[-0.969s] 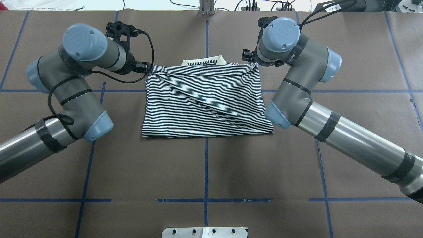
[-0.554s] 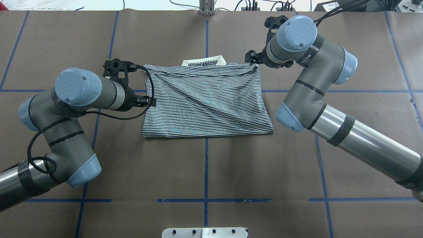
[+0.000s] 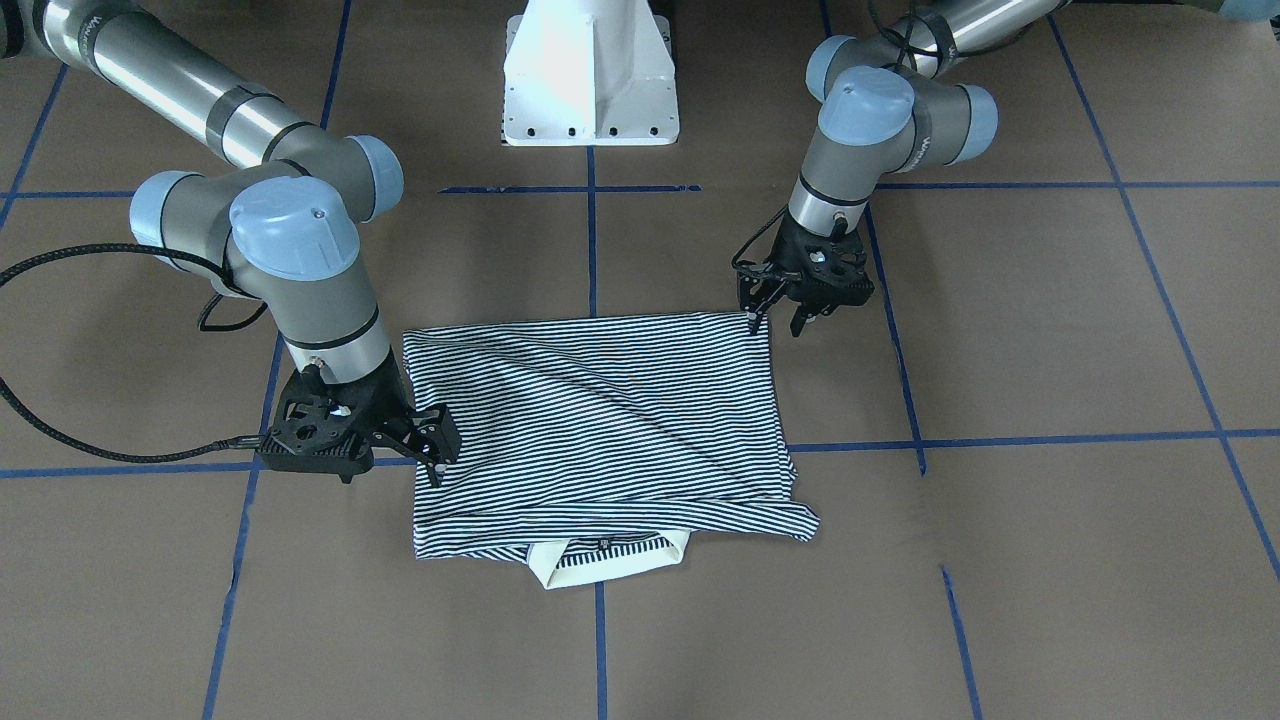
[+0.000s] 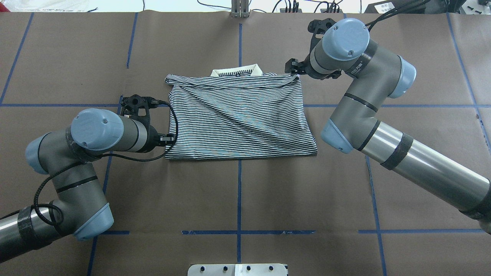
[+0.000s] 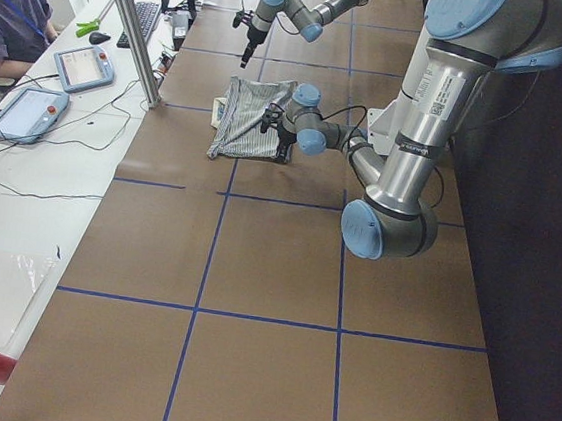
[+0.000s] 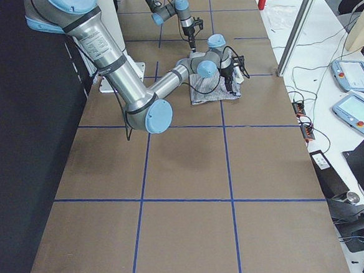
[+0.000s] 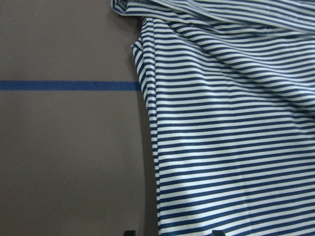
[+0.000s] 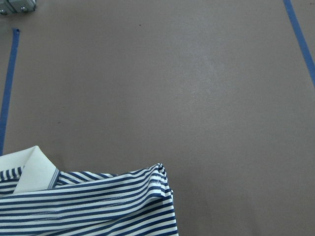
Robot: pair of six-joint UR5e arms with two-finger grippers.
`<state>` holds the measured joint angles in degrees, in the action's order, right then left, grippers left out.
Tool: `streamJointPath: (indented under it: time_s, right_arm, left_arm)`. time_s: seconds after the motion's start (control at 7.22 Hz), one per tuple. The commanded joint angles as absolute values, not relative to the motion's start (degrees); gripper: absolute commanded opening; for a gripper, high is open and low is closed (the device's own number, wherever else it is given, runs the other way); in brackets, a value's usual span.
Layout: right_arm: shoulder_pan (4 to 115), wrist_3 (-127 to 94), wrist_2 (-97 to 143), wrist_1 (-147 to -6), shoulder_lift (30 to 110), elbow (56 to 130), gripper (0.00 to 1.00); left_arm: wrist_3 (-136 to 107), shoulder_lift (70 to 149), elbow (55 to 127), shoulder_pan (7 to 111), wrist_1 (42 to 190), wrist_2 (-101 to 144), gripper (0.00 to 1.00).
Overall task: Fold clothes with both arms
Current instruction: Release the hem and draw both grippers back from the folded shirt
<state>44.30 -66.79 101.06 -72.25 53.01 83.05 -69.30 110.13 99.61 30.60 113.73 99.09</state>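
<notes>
Shirt (image 4: pixel 238 115) lies folded flat on the table, between both grippers. Left gripper (image 3: pixel 776 325): fingers spread, straddling the shirt's side edge at the corner far from the collar (image 3: pixel 545 572). Right gripper (image 3: pixel 440 445): fingers apparently spread, gripping nothing, just beside the collar-end corner. Judged: left is better placed to grasp.

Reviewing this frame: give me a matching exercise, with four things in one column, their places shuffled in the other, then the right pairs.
Things:
1. left gripper
2. right gripper
3. collar
4. white base

Places:
A. sticks out from under the far edge of the folded shirt
B. by the shirt's corner on the robot's side
C. stands well clear of the shirt
D. beside the shirt, towards its collar end

Pairs: 1-B, 2-D, 3-A, 4-C
</notes>
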Motion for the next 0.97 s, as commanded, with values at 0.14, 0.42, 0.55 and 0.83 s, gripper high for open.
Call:
streamJointPath:
  time_s: [0.14, 0.42, 0.55, 0.83]
  right_arm:
    - [44.30, -66.71, 100.99, -72.25, 53.09, 82.97, 1.00]
    - [44.30, -66.71, 100.90, -72.16, 53.26, 82.88, 1.00]
    - [44.30, -66.71, 100.81, -72.16, 53.26, 82.88, 1.00]
    - [44.30, -66.80, 100.72, -72.07, 53.35, 82.88, 1.00]
  left_arm:
    - [-69.52, 110.91, 99.32, 28.83, 113.73, 99.14, 0.54]
    - [-69.43, 111.01, 99.23, 28.83, 113.73, 99.05, 0.29]
    - [-69.43, 111.01, 99.23, 28.83, 113.64, 99.05, 0.05]
    - [-69.00, 110.57, 99.32, 28.92, 113.64, 98.79, 0.00]
